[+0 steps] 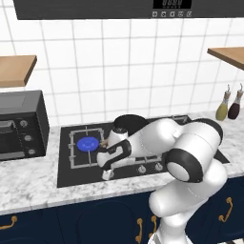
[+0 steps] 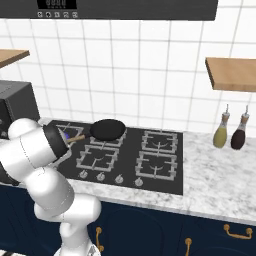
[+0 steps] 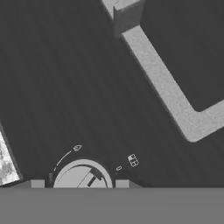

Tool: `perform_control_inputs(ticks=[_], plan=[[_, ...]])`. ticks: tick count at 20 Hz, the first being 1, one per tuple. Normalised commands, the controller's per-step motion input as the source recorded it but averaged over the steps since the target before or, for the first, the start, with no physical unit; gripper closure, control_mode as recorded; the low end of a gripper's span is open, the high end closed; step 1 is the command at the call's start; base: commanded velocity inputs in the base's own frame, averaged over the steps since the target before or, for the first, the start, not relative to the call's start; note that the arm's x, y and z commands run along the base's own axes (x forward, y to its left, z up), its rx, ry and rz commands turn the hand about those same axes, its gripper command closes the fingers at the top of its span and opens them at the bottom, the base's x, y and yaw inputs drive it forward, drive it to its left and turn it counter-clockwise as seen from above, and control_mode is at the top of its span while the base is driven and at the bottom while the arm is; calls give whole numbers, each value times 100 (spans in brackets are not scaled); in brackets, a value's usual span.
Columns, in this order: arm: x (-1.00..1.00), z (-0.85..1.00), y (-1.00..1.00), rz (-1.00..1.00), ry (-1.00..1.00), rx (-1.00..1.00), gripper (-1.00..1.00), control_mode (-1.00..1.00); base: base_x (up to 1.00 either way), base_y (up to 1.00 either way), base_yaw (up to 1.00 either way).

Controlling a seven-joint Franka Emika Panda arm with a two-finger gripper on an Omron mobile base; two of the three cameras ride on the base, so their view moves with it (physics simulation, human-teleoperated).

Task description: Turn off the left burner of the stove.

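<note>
Flanking the stove [image 1: 66, 176]: microwave [image 1: 21, 125], bottles [image 2: 230, 131].

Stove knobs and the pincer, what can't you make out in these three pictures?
- Pincer: in the left base view, too small to tell whether it is open or touches the stove.
- Knob: in the hand view, cut off at the bottom, so its setting is unreadable.
- Left burner: in the right base view, the arm hides most of its blue flame.
- Knob markings: too small in both base views.
</note>
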Motion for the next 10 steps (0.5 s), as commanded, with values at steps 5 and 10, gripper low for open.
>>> perform_control_inputs(ticks=[5, 10], plan=[[24, -27, 0, -46, 6, 7, 100, -100, 0, 0, 0], [34, -27, 0, -44, 14, 3, 100, -100, 0, 0, 0]])
